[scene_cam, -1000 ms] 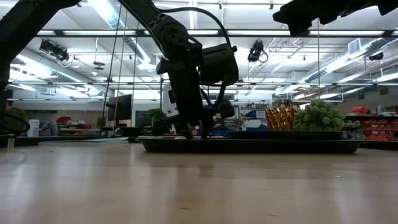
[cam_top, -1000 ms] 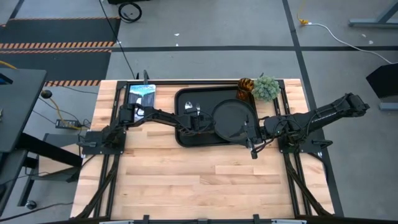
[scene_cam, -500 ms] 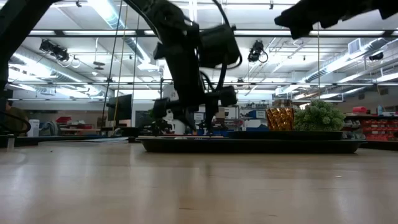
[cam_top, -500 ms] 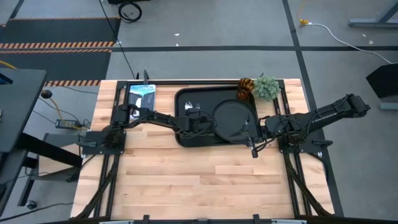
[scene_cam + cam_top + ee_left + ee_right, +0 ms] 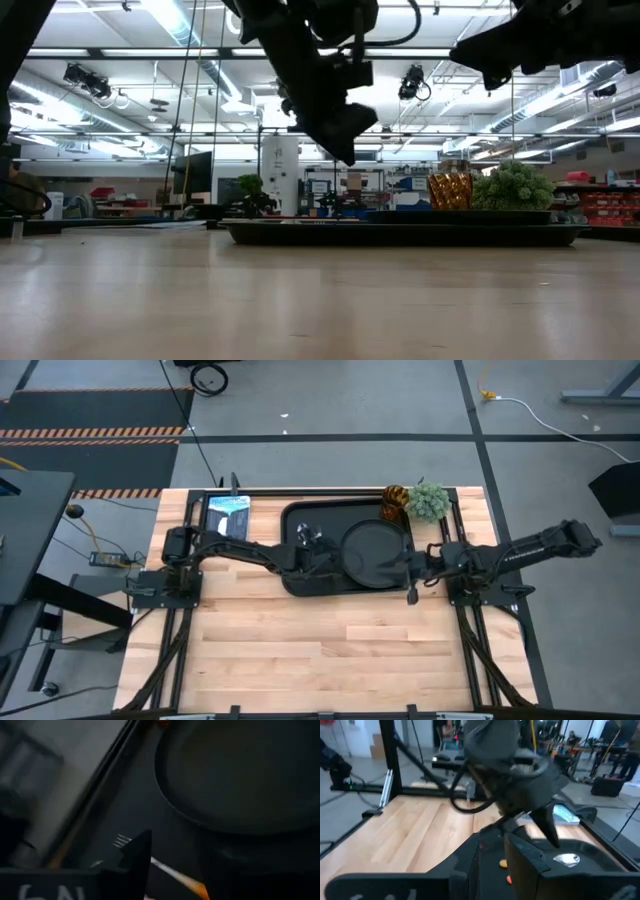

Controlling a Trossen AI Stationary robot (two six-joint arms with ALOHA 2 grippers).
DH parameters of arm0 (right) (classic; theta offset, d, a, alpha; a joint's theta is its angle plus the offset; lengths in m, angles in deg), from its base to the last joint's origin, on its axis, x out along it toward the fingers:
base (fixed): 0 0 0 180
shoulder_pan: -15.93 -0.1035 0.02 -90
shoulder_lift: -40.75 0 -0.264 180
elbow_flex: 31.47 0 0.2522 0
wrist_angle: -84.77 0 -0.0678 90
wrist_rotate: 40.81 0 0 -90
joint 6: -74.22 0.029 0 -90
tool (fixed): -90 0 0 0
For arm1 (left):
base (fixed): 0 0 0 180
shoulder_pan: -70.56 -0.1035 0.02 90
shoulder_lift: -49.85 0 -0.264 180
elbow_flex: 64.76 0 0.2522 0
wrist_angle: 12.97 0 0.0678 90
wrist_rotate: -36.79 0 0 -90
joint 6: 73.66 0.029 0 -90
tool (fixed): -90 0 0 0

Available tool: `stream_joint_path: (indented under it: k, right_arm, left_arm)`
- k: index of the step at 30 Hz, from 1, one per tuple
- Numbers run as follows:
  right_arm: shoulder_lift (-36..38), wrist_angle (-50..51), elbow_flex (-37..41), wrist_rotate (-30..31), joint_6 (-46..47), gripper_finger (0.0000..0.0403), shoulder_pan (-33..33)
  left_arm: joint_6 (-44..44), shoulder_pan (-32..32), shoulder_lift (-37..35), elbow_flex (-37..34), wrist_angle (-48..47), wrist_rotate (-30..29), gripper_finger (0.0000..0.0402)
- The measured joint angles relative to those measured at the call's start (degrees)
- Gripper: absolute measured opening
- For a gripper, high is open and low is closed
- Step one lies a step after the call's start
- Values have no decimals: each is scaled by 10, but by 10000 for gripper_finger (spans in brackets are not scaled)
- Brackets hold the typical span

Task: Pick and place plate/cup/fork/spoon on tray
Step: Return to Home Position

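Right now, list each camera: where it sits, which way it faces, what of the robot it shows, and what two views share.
High view: overhead, straight down; both arms over the tray and plate.
Low view: table height, level across; the left claw hangs above the tray.
Left wrist view: looks down at the plate and fork, past its own finger.
Right wrist view: looks across the tray at the left claw.
Shared: high and left wrist views both show the plate.

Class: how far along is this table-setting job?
Done: the plate, fork and spoon lie on the tray. In hand: nothing seen; the left end effector hangs above the tray, the right end effector above the plate. Left: perhaps the cup, at the tray's far corner; whether inside its rim unclear.
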State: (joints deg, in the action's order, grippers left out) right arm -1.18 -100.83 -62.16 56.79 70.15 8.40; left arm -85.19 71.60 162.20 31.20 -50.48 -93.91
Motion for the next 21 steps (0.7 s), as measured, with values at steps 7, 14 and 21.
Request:
stream_joint_path:
  k: [7, 14, 21]
  right_arm:
    - [53, -53, 50, 16, 72, 96, 39]
    - [129, -54, 106, 18, 159, 87, 54]
    - [202, -56, 156, 19, 181, 87, 49]
  left_arm:
    - [228, -1, 0, -1, 27, -7, 133]
    - [337, -6, -18, -1, 36, 33, 98]
    - [342, 15, -72, -2, -6, 42, 67]
